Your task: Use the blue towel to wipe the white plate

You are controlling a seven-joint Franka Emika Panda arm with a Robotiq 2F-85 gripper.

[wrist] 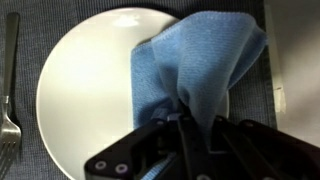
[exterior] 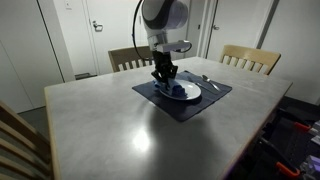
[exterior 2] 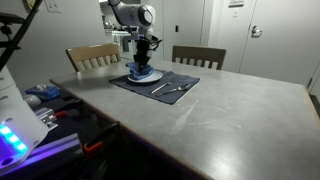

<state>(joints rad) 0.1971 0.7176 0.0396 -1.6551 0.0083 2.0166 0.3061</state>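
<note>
Your gripper (wrist: 185, 125) is clenched on a gathered bunch of the blue towel (wrist: 200, 65) at the bottom centre of the wrist view. The pinch draws the cloth to a point between the jaws, so the rest fans out toward the upper right of the frame. That fan lies over the right half of the white plate (wrist: 85, 90), and its far corner spills past the rim. The left half of the plate shows bare and glossy. Holding the towel by a bunch rather than flat looks sensible, since the loose cloth can drag across the surface as you move. The plate sits on a dark placemat (wrist: 35, 25), probably there to keep it from skidding. A fork (wrist: 10, 80) lies on the mat at the far left edge, just beside the plate and not touching it. In both exterior views the arm stands nearly upright over the plate (exterior: 190, 90), near the upper middle of the frame on the grey table (exterior: 120, 135). A sweep toward the bare left side seems due next, so mind that fork.
</note>
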